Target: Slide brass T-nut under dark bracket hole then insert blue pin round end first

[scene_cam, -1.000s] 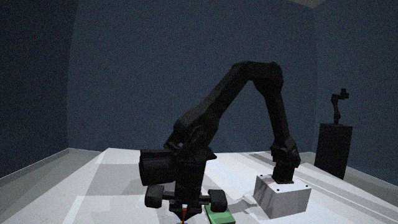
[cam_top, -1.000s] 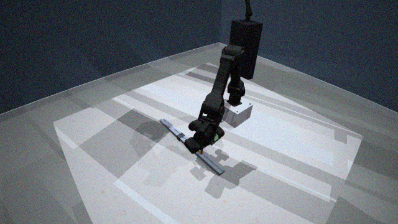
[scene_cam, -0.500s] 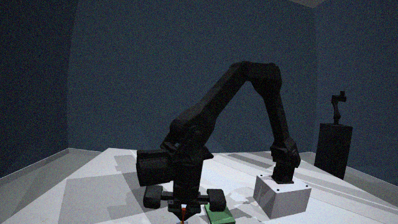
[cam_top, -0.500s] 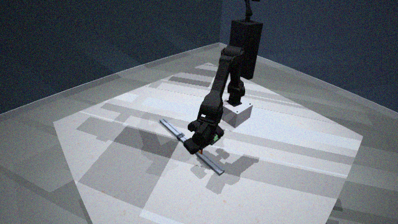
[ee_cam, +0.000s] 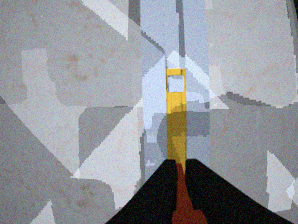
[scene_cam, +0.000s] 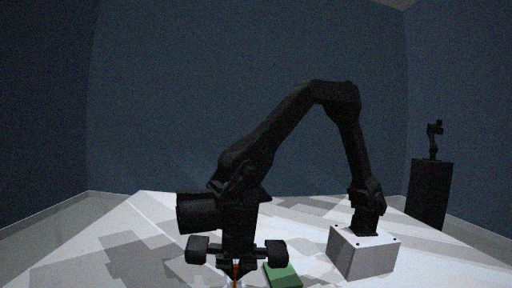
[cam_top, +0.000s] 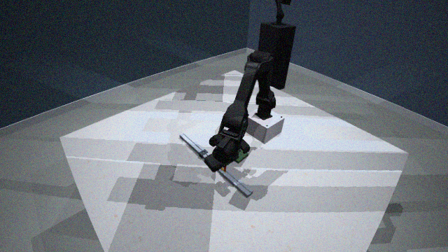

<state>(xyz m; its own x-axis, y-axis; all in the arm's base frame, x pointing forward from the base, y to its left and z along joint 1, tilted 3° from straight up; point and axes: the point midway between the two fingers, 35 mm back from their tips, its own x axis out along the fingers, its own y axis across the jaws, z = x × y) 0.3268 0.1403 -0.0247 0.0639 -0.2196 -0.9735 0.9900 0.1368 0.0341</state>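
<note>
One relation matters to us: the brass T-nut (ee_cam: 176, 102) projects beyond the pincer (cam_top: 223, 167) (scene_cam: 235, 276) (ee_cam: 180, 169), its long axis running along the aluminum rail's slot (ee_cam: 180, 30). Our pincer is nearly closed, gripping the orange handle (cam_top: 224, 169) (scene_cam: 235, 270) (ee_cam: 184, 197); whether the nut is seated under the lips, we cannot tell.
</note>
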